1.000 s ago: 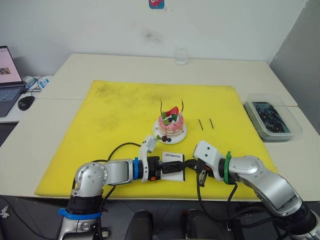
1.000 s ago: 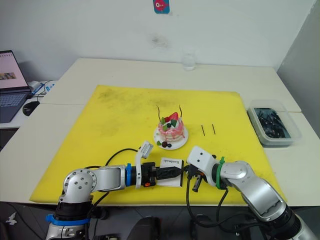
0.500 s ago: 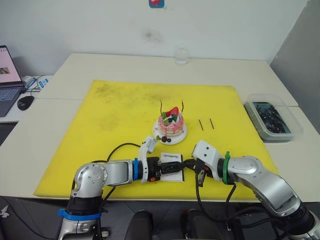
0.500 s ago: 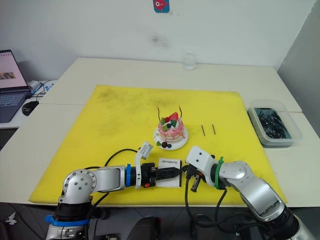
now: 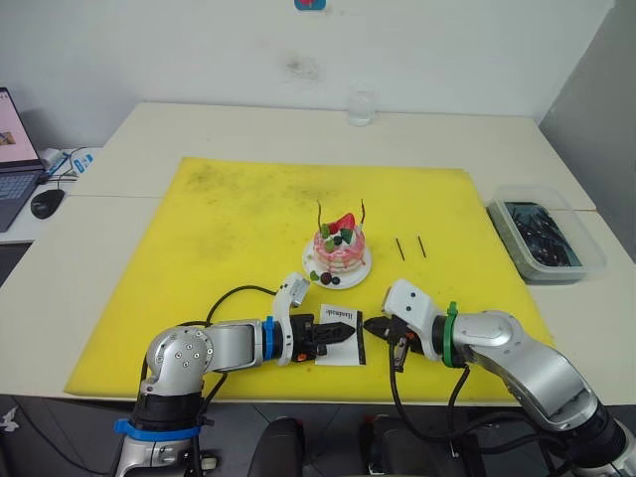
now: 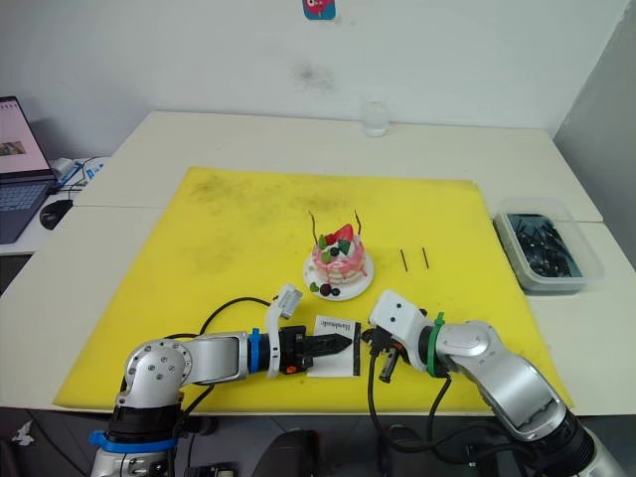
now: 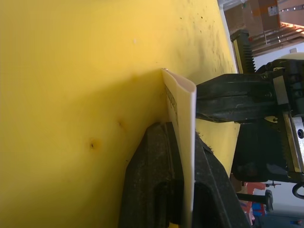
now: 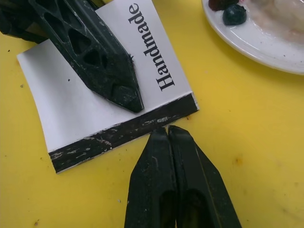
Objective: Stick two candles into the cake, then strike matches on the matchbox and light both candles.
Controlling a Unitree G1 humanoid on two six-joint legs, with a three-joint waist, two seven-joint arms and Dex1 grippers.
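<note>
**Striking with no match in the claw**

The matchbox [image 8: 109, 99], at the cake's [image 5: 339, 247] six o'clock, is pinched by the left claw [image 7: 183, 190]. The right claw [image 8: 167, 135], pressed together, touches its black strip; the matches [image 5: 409, 246] lie unpicked, so nothing would ignite.

Head stereo looks down; both wrist cameras closely share the matchbox [image 8: 109, 90].

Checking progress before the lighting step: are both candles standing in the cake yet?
Yes. Both candles stand upright in the cake, one at each side of the strawberry slice. No flame shows on either.
</note>
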